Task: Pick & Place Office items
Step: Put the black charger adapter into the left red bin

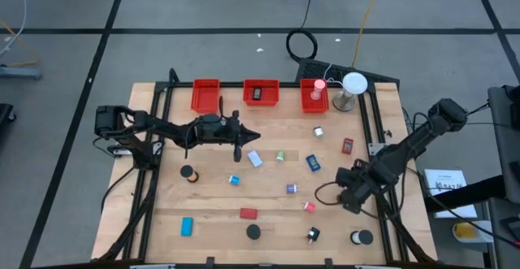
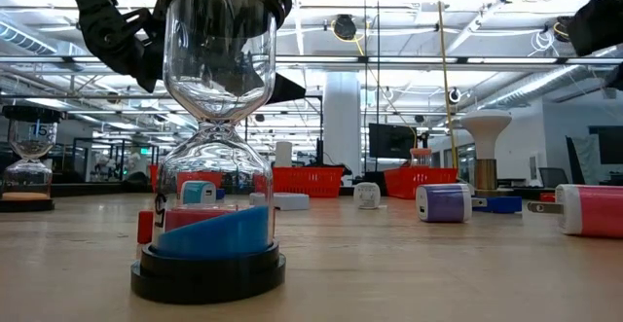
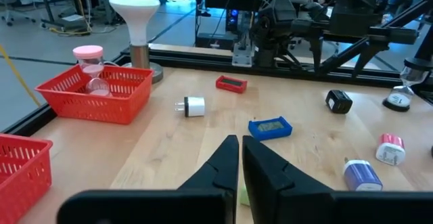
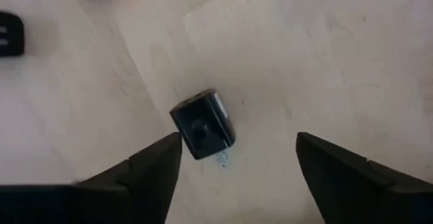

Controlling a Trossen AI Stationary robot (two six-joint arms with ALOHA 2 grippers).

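Wooden worktop [image 1: 211,212] inside a black frame, standing on a grey tiled floor; three red bins [image 1: 261,93] line its far edge, and every place below is given from that row. Most of the small office items [image 1: 280,184] lie loose across the boards on the near side of the bins, unsorted; one bin holds a dark item, the end bin a pink hourglass [image 3: 90,67] beside the white lamp [image 1: 353,86]. An hourglass with blue sand [image 2: 212,137] stands at the near edge, hard against the low camera.

Left tool [image 1: 238,142]: just in front of the bins, fingers [image 3: 223,166] pressed together with nothing visible between them. It hangs over the boards and points across the scattered pieces, a plug [image 3: 193,106] and a blue block [image 3: 269,127] among them.

Right tool [image 1: 349,189]: well out from the bins toward the near right corner, spread wide and empty. Below and between its two fingers [image 4: 152,160] a small black cube [image 4: 203,124] lies free on the wood, touched by neither. This stance reads as either a grasp about to close or a release just made; which cannot be told.
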